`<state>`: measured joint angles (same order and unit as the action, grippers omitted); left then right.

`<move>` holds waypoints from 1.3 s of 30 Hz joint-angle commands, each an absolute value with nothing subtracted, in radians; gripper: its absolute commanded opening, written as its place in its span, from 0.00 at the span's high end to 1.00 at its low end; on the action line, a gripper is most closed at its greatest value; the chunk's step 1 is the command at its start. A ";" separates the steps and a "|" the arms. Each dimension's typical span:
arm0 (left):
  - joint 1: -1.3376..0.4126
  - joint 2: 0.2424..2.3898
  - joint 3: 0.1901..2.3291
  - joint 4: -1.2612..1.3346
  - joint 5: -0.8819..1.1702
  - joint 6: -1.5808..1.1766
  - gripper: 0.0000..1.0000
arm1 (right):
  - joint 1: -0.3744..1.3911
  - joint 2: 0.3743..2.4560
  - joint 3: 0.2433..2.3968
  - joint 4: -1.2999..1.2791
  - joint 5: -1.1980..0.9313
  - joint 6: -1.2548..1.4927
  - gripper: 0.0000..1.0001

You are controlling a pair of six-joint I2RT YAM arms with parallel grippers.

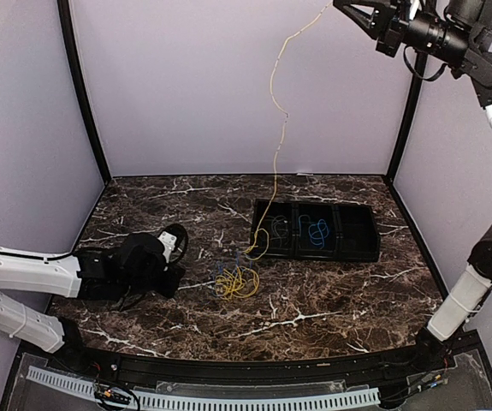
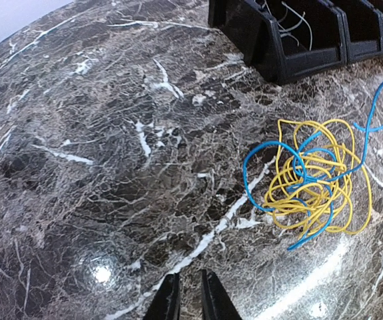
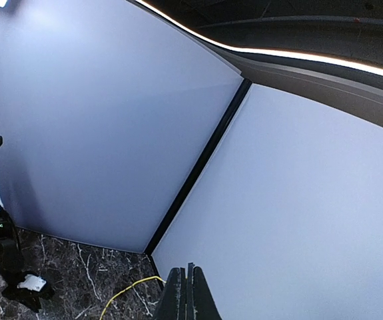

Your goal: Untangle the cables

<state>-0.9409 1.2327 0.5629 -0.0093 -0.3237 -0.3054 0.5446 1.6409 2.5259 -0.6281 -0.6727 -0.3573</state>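
Note:
A tangle of yellow and blue cables (image 1: 237, 280) lies on the marble table in front of the black tray; in the left wrist view the tangle (image 2: 311, 180) is ahead and to the right. One yellow cable (image 1: 273, 86) rises from it, stretched up to my right gripper (image 1: 341, 5), which is raised high at the top and shut on that cable's end (image 3: 128, 290). My left gripper (image 1: 175, 278) is low over the table, left of the tangle; its jaws (image 2: 190, 297) stand a narrow gap apart with nothing between them.
A black compartment tray (image 1: 314, 254) sits at the middle right and holds a blue coil (image 1: 317, 229) and a pale grey wire (image 1: 278, 227). Its corner (image 2: 278, 60) shows in the left wrist view. Pale walls enclose the table.

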 commanded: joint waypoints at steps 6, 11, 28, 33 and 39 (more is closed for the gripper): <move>-0.948 1.036 0.504 0.128 -0.259 -0.342 0.61 | 0.512 1.576 2.435 -0.573 -0.726 -0.320 1.00; -0.956 1.073 0.517 0.436 -0.110 -0.230 0.42 | 0.513 1.582 2.416 -0.566 -0.769 -0.305 1.00; -0.937 1.623 0.921 0.228 -0.004 0.190 0.54 | 0.512 1.588 2.383 -0.580 -0.782 -0.314 1.00; -0.920 1.659 0.921 0.280 0.037 0.178 0.72 | 0.512 1.597 2.386 -0.585 -0.779 -0.319 1.00; -0.915 1.662 0.888 0.231 -0.016 0.139 0.88 | 0.477 1.604 2.440 -0.598 -0.698 -0.349 1.00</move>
<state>-0.9222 1.6749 0.9016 0.2550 0.0048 0.1547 0.5095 1.5974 2.3913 -0.6132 -0.7528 -0.3393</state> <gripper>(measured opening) 0.132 0.013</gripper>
